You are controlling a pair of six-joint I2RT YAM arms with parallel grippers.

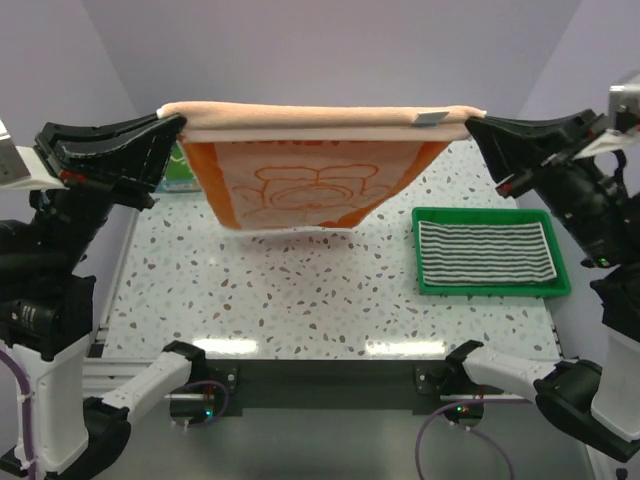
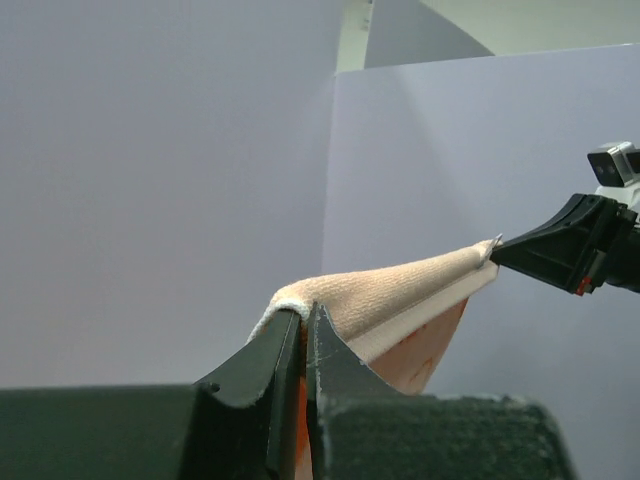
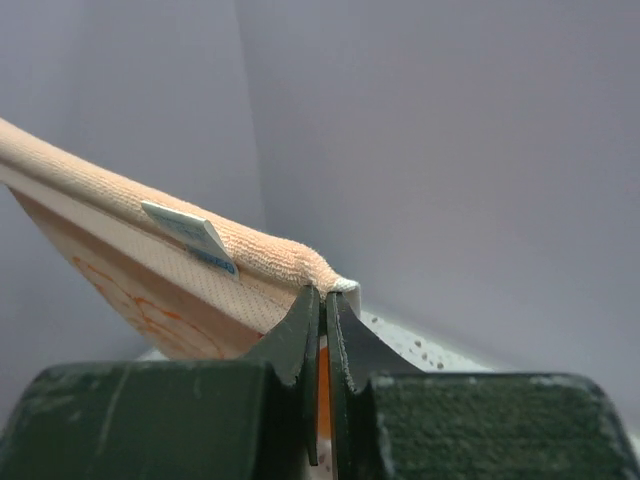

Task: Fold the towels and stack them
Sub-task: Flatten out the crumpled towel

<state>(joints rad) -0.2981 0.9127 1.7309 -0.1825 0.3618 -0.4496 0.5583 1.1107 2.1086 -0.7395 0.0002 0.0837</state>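
The orange towel [image 1: 310, 170] with the orange-lined cartoon hangs stretched in the air above the back of the table. My left gripper [image 1: 180, 122] is shut on its left top corner [image 2: 300, 312]. My right gripper [image 1: 470, 122] is shut on its right top corner [image 3: 335, 285], near a small white label [image 3: 190, 235]. The towel's pale reverse folds over the top edge. The black-and-white striped towel [image 1: 487, 251] lies folded flat in the green tray [image 1: 492, 288] at the right. A bit of the green towel [image 1: 178, 170] shows behind my left arm at the back left.
The speckled tabletop [image 1: 300, 290] lies below the hanging towel. Lilac walls [image 1: 330, 50] close the back and sides. The arm bases sit at the table's near edge.
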